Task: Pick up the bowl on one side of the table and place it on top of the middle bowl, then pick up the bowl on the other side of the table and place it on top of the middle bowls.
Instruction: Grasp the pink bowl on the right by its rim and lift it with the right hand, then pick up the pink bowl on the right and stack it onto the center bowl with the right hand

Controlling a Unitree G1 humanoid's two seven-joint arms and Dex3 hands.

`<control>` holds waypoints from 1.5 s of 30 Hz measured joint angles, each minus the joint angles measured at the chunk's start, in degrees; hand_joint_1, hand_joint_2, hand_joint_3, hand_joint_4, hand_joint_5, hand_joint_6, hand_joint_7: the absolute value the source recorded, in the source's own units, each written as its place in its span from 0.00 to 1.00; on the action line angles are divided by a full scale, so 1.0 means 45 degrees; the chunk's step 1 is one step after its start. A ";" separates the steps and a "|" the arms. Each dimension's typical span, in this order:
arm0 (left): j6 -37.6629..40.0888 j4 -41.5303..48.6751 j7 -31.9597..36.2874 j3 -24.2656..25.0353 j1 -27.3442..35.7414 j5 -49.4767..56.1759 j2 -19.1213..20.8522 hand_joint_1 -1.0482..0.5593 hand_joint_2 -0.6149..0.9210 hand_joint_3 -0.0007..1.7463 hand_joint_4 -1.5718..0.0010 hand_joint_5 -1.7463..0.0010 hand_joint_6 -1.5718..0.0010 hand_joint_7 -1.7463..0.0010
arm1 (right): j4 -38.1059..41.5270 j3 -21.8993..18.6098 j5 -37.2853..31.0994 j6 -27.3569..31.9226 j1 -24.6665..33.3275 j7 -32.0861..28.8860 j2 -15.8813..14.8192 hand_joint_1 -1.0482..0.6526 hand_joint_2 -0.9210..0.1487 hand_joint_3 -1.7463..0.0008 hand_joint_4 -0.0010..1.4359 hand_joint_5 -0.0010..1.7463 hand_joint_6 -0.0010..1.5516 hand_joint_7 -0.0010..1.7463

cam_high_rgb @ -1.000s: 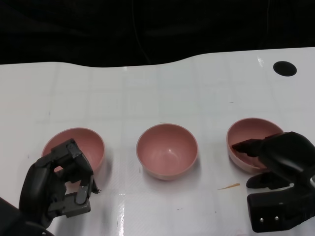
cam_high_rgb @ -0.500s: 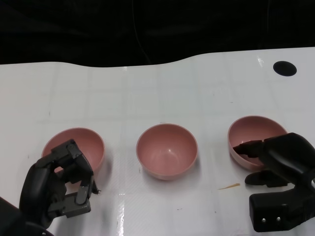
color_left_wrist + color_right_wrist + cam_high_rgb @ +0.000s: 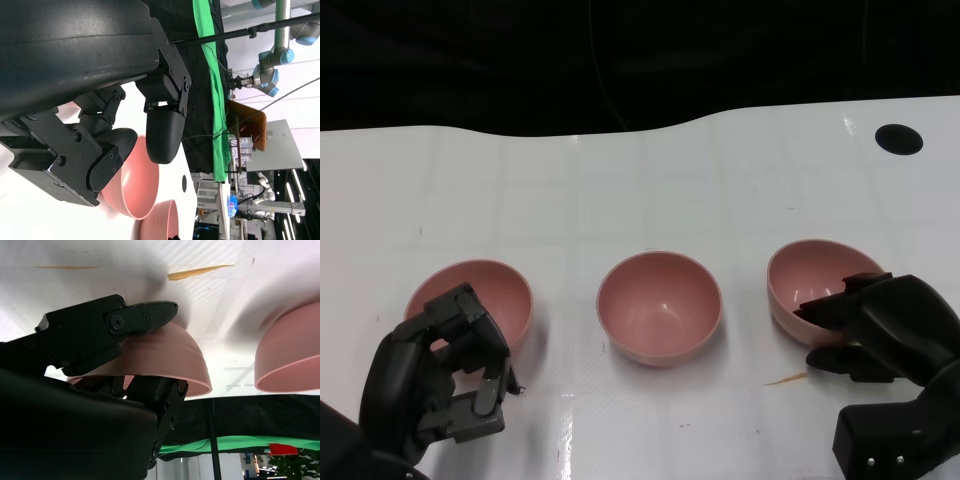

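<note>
Three pink bowls stand in a row on the white table in the head view. My right hand grips the right bowl at its near rim, fingers inside and thumb outside; the bowl tilts slightly. In the right wrist view that bowl sits pinched between my black fingers, with the middle bowl beyond it. The middle bowl stands untouched. My left hand hangs in front of the left bowl, fingers curled in and holding nothing. The left wrist view shows the middle bowl just past my fingers.
A thin orange scrap lies on the table beside my right hand. A black round hole marks the far right of the table. Beyond the curved far edge all is dark.
My right hand has carried the right bowl a little to the left, toward the middle bowl, and tilted it. The left hand and the other two bowls have not moved.
</note>
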 measured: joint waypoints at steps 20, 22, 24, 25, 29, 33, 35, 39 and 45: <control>0.0026 -0.0001 -0.0002 0.0000 0.0000 -0.0066 -0.0012 0.67 0.73 0.78 0.49 0.00 0.53 0.07 | -0.0793 -0.0034 -0.0311 0.0069 -0.0118 -0.1289 -0.0137 0.56 0.01 0.83 0.46 1.00 0.30 1.00; 0.0026 -0.0001 -0.0001 -0.0001 0.0000 -0.0062 -0.0012 0.67 0.73 0.78 0.49 0.00 0.53 0.07 | -0.1056 -0.0079 -0.0309 0.0148 -0.0100 -0.1254 -0.0225 0.57 0.01 0.84 0.46 1.00 0.30 1.00; 0.0026 -0.0001 -0.0001 -0.0003 0.0000 -0.0053 -0.0013 0.66 0.72 0.78 0.49 0.00 0.53 0.07 | -0.1256 -0.0125 -0.0307 0.0227 -0.0089 -0.1234 -0.0290 0.57 0.01 0.85 0.45 1.00 0.30 1.00; 0.0026 -0.0001 0.0000 -0.0003 0.0000 -0.0048 -0.0013 0.66 0.72 0.78 0.49 0.00 0.53 0.07 | -0.1374 -0.0146 -0.0309 0.0251 -0.0072 -0.1218 -0.0325 0.57 0.00 0.85 0.45 1.00 0.30 1.00; 0.0021 -0.0001 0.0002 -0.0003 0.0000 0.0007 -0.0014 0.66 0.72 0.78 0.49 0.00 0.53 0.07 | -0.2154 -0.0182 -0.0382 0.0313 -0.0006 -0.1167 -0.0596 0.55 0.00 0.84 0.46 1.00 0.31 1.00; 0.0021 -0.0001 0.0002 -0.0004 -0.0001 0.0015 -0.0014 0.66 0.72 0.79 0.49 0.00 0.53 0.07 | -0.2879 -0.0230 -0.0518 0.0302 0.0089 -0.1154 -0.0798 0.53 0.00 0.82 0.48 1.00 0.31 1.00; 0.0022 0.0001 0.0003 -0.0001 -0.0002 0.0013 -0.0014 0.66 0.72 0.79 0.49 0.00 0.53 0.07 | -0.3312 -0.0255 -0.0519 0.0200 0.0158 -0.1069 -0.0864 0.52 0.00 0.81 0.48 1.00 0.31 1.00; 0.0024 0.0002 0.0002 0.0000 -0.0019 0.0007 -0.0020 0.66 0.72 0.79 0.49 0.00 0.53 0.07 | -0.4261 -0.0351 -0.0484 0.0034 0.0171 -0.0639 -0.0968 0.52 0.00 0.79 0.48 1.00 0.31 1.00; 0.0023 0.0003 0.0018 -0.0001 -0.0027 0.0058 -0.0018 0.65 0.71 0.79 0.49 0.00 0.53 0.07 | -0.5298 -0.0558 -0.0449 0.0007 0.0168 -0.0063 -0.0996 0.52 0.03 0.79 0.50 1.00 0.33 1.00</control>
